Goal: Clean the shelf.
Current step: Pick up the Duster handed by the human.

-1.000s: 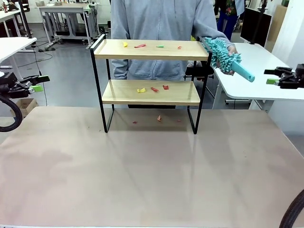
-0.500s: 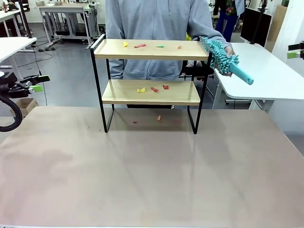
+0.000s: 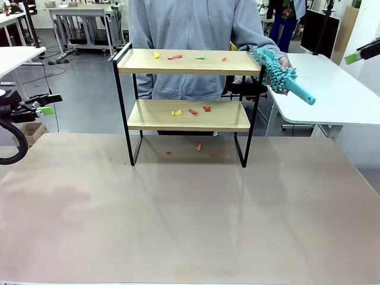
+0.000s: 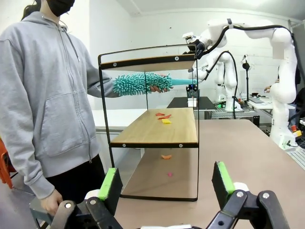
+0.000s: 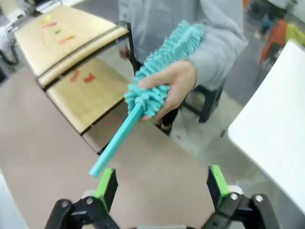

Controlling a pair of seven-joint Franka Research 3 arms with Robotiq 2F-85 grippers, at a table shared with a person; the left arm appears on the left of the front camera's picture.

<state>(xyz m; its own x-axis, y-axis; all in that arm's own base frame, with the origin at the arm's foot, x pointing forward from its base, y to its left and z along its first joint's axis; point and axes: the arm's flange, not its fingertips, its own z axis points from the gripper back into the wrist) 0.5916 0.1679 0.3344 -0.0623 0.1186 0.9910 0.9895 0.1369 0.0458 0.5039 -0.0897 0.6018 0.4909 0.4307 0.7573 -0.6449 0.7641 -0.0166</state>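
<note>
The right tool (image 5: 162, 183) has its two green-padded fingers spread wide apart with nothing between them. Seen from its wrist, the duster (image 5: 159, 83) lies straight ahead at about 12 o'clock. The duster's long axis slants from 7 o'clock to 1 o'clock. The bare handle (image 5: 116, 145) is the near end, and its tip sits just beside the finger on the 9 o'clock side, off the middle of the gap. The fluffy head is the far end, wrapped in the person's hand (image 5: 176, 86), so the handle is the only free part to take.

In my judgement the grasp turns on that offset. The tool would have to shift toward 9 o'clock and turn so that its fingers close across the handle, not along it.

Beyond the duster, toward 10 o'clock, stands the shelf (image 3: 148, 116), at the far middle of the desk (image 3: 190, 225). Coloured scraps (image 3: 176, 57) lie on both of its boards and on the desk beneath.

From the front, the duster is at the 3 o'clock end of the top board, and the right tool is out at 2 o'clock from it. The left tool (image 4: 166, 181), also spread and empty, waits well apart past the 9 o'clock end, so the right arm is the nearer one.
</note>
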